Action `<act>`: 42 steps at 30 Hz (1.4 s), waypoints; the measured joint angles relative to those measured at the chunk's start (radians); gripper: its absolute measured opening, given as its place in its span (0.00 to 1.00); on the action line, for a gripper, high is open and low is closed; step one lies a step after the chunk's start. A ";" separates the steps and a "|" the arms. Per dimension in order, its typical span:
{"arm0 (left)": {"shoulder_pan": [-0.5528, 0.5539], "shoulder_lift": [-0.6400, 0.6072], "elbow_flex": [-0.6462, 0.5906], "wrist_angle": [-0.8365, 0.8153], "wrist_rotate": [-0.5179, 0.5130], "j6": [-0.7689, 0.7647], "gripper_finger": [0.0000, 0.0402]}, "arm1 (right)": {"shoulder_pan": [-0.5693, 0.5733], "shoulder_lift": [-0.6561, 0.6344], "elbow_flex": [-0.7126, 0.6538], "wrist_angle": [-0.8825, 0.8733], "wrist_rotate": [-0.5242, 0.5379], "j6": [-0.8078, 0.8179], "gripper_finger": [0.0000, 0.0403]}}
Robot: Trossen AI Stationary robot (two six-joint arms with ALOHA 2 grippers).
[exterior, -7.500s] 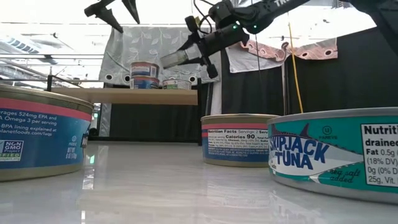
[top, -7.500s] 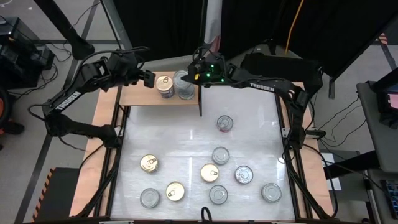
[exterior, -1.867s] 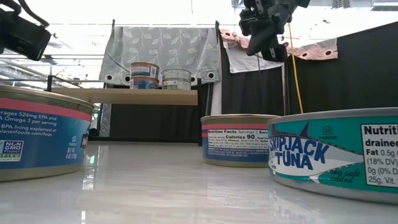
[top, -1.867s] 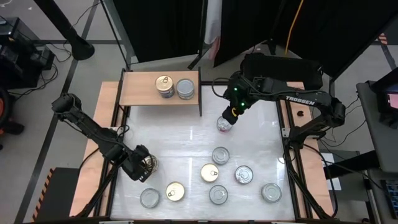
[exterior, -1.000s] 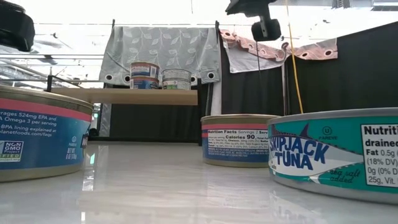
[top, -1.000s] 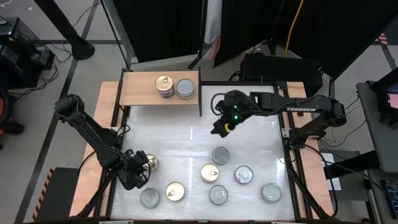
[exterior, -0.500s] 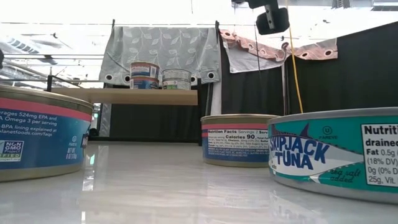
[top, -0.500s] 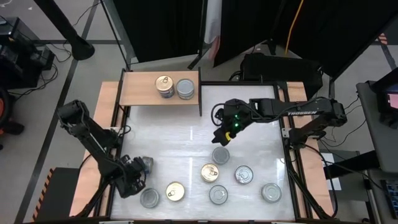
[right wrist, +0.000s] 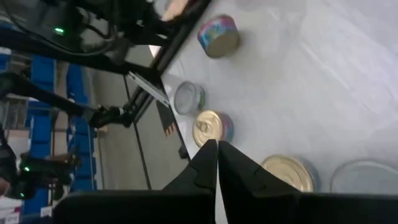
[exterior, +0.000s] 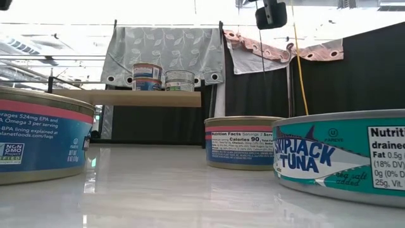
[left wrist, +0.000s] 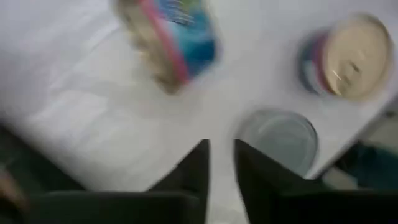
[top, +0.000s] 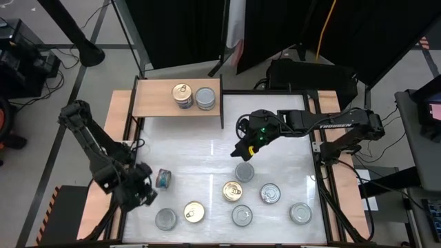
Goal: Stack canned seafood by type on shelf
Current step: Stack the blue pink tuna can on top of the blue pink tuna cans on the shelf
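Note:
The shelf (top: 155, 103) stands at the table's far left. On it a gold-lidded can (top: 182, 94) tops a stack of two (exterior: 147, 76), with a silver-lidded can (top: 204, 98) beside it. A blue-and-pink can (top: 163, 179) lies tipped on its side on the table; in the left wrist view this can (left wrist: 171, 40) is clear of the fingers. My left gripper (top: 142, 191) hangs just left of it, its fingers (left wrist: 196, 168) a little apart and empty. My right gripper (top: 238, 154) is shut and empty (right wrist: 216, 163) above mid-table, just beyond a silver-lidded can (top: 244, 171).
Several more cans stand upright near the front edge, among them a gold-lidded one (top: 194, 212), a silver one (top: 165, 219) and another gold one (top: 232, 191). Open tabletop (top: 193, 145) lies between the shelf and these cans. Wooden strips (top: 117, 131) border the table.
My left gripper has come down from over the shelf to the gold-lidded can at the near left and rolled about its own line. That can, upright earlier, now lies on its side, clear of the fingers. My right gripper has moved from near the shelf out over mid-table and shut.

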 joint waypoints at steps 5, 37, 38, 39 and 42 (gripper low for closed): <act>0.071 0.010 0.000 -0.078 -0.089 -0.166 0.58 | 0.000 0.000 0.000 0.012 0.015 0.021 0.02; 0.256 0.232 0.000 -0.021 -0.065 -0.133 0.47 | 0.043 0.000 0.000 0.036 0.005 0.049 0.02; 0.256 0.217 0.023 -0.053 -0.092 -0.131 0.47 | 0.043 0.000 0.000 0.034 0.005 0.041 0.02; 0.256 0.199 0.045 -0.083 -0.126 -0.129 0.47 | 0.043 0.000 0.000 0.032 0.005 0.031 0.02; 0.273 0.146 0.134 -0.189 -0.242 -0.072 0.47 | 0.040 0.000 0.000 0.031 0.005 -0.005 0.02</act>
